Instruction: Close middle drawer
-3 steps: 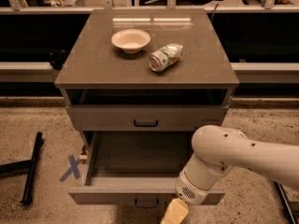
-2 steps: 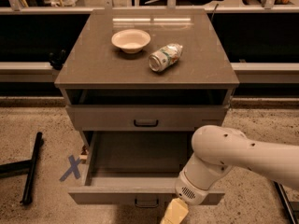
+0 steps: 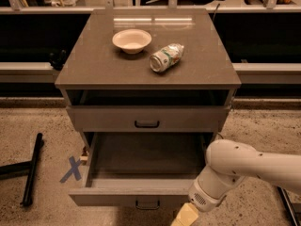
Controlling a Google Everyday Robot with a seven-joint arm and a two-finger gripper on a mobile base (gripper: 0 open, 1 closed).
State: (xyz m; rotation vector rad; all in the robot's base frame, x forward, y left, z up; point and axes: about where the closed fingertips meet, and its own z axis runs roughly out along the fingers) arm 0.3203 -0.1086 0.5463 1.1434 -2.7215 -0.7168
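Gripper [image 3: 185, 216] is down low, just by the middle drawer [image 3: 117, 197] front, right of its handle [image 3: 147, 204]; open or closed, can't tell. The drawer's pulled well out, with a blue tape X [image 3: 72, 169] on the floor to its left.

Bowl [image 3: 131, 40] beside toppled can [image 3: 166, 57] on cabinet top [image 3: 94, 67]

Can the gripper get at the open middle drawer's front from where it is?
Probably yes: the gripper sits low, just right of the handle on the pulled-out front of the middle drawer. Nothing shows between them.
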